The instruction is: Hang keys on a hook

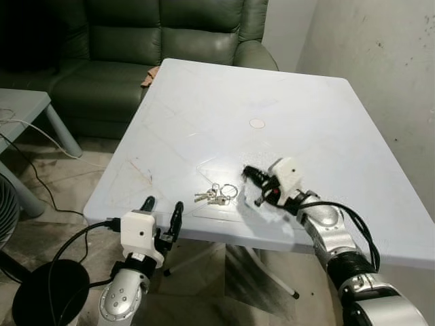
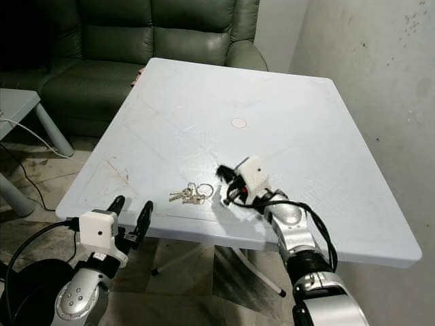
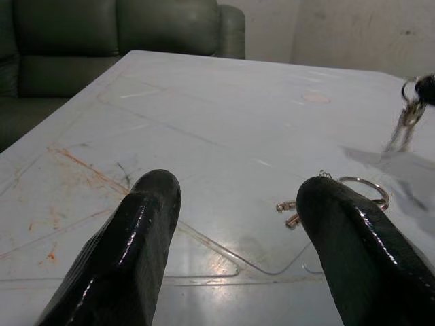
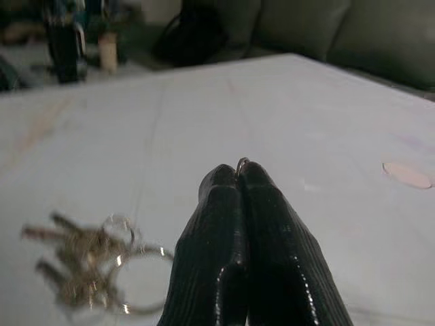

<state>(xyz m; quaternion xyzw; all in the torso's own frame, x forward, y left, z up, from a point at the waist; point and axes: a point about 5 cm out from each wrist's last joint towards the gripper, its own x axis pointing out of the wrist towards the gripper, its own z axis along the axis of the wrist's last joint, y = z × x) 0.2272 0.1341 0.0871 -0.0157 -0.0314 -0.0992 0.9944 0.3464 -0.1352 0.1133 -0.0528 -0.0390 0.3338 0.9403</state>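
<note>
Lying near the front edge of the white table (image 1: 326,115), the keys (image 1: 216,195) form a small bunch on linked rings, with the largest ring toward the robot's right and the key blades fanned toward its left, so the bunch's long axis runs roughly parallel to that edge. In the right wrist view the same bunch shows blurred, off to one side of the fingertips.

Just beside the bunch, on its ring side, the right gripper (image 1: 251,185) hovers low over the table with its two black fingers pressed together; a thin glint of wire sits at their tips in the right wrist view, and the left wrist view shows something small dangling there, though I cannot tell whether that is a second ring or key. The left gripper (image 1: 162,214) waits at the table's front edge, fingers spread apart and pointed forward across the table, with the bunch off to their right.

To pick the bunch up well, it seems best to aim for the big ring, since it stands clear of the blades and gives a thin edge to pinch. No hook can be made out. A green sofa (image 1: 163,41) stands behind the table.
</note>
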